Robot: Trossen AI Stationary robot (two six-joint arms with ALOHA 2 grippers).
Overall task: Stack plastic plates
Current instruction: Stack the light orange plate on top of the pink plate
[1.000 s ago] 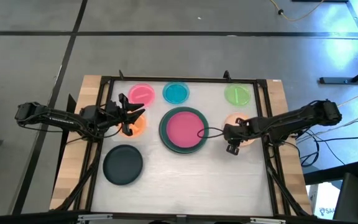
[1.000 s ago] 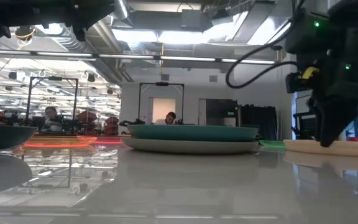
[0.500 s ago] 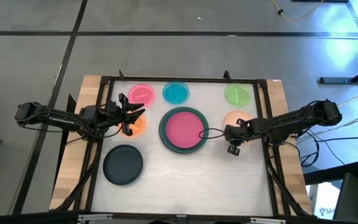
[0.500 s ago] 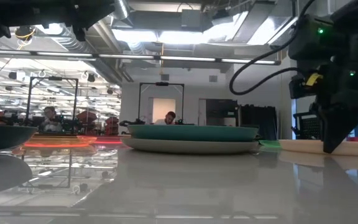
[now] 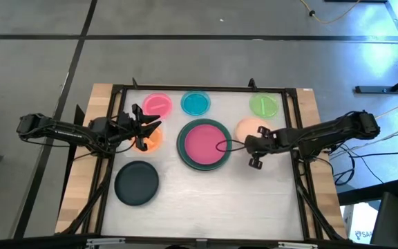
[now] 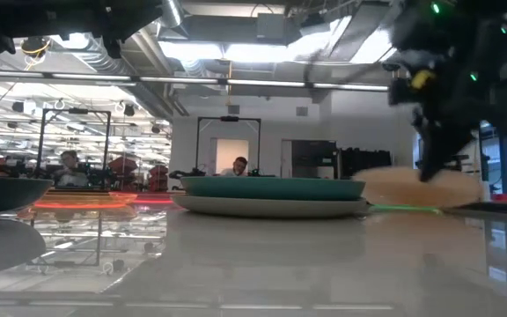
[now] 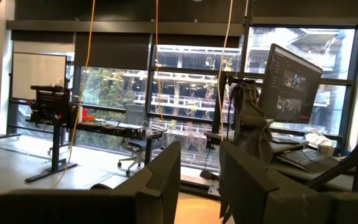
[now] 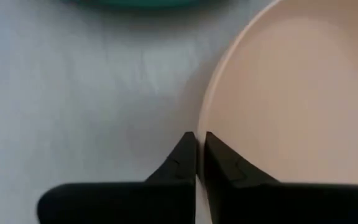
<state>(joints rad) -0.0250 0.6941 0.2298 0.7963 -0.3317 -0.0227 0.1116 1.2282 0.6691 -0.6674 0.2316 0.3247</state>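
Note:
A magenta plate (image 5: 203,142) lies in a teal plate (image 5: 181,146) on a grey one (image 6: 271,208) at mid-table. Pink (image 5: 157,105), blue (image 5: 196,104) and green (image 5: 263,105) small plates line the far edge. A black plate (image 5: 137,182) lies near left. My right gripper (image 5: 249,144) is shut on the peach plate (image 5: 251,128), just right of the stack. My left gripper (image 5: 150,123) stands open above the orange plate (image 5: 152,140), touching nothing. My right gripper pinches the peach plate's rim (image 8: 201,124) between its two fingers, at the plate's near edge. The fingers come from above, pointing down. The plate (image 6: 421,187) hangs tilted beside the fingers, lifted off the table.
A dark frame (image 5: 185,88) runs around the white tabletop. Bare table lies near the front edge, right of the black plate. A cable (image 5: 230,145) loops from my right arm over the magenta plate's right side.
My right gripper has shut on the peach plate's rim and gone up and toward the table's left, nearer the stack. The peach plate, flat on the table before, is now lifted and tilted and has shifted left and toward the far edge.

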